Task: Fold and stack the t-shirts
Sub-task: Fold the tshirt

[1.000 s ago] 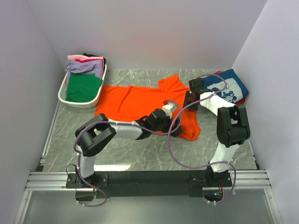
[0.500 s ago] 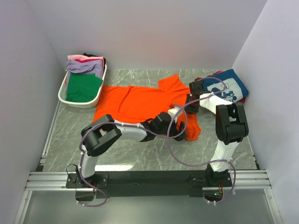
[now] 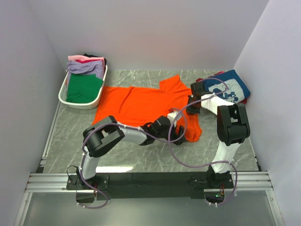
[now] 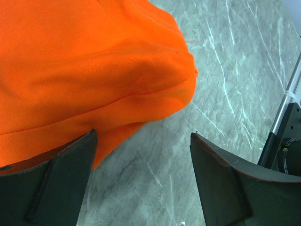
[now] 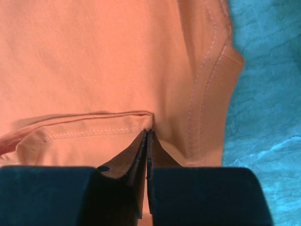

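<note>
The bright orange t-shirt (image 3: 136, 101) lies spread across the table middle, its right end bunched into a lump (image 3: 193, 129). My left gripper (image 3: 178, 134) is open at that lump. In the left wrist view the orange cloth (image 4: 94, 70) overlaps the left finger, with bare table between the fingertips of the gripper (image 4: 143, 134). My right gripper (image 3: 192, 104) is shut near the collar. In the right wrist view its tips (image 5: 147, 130) pinch a folded hem of the orange t-shirt (image 5: 117, 61). A folded navy t-shirt with white print (image 3: 228, 84) lies far right.
A white slatted basket (image 3: 63, 92) at the back left holds green (image 3: 83, 88), lavender (image 3: 84, 67), pink (image 3: 77, 58) and black (image 3: 96, 56) t-shirts. Red cloth (image 3: 242, 100) shows under the navy one. White walls close in on three sides. A metal rail (image 3: 150, 181) runs along the near edge.
The left gripper has slid along the shirt's near right edge. The shirt's lower right corner has stayed much as it was. The right gripper has moved down slightly.
</note>
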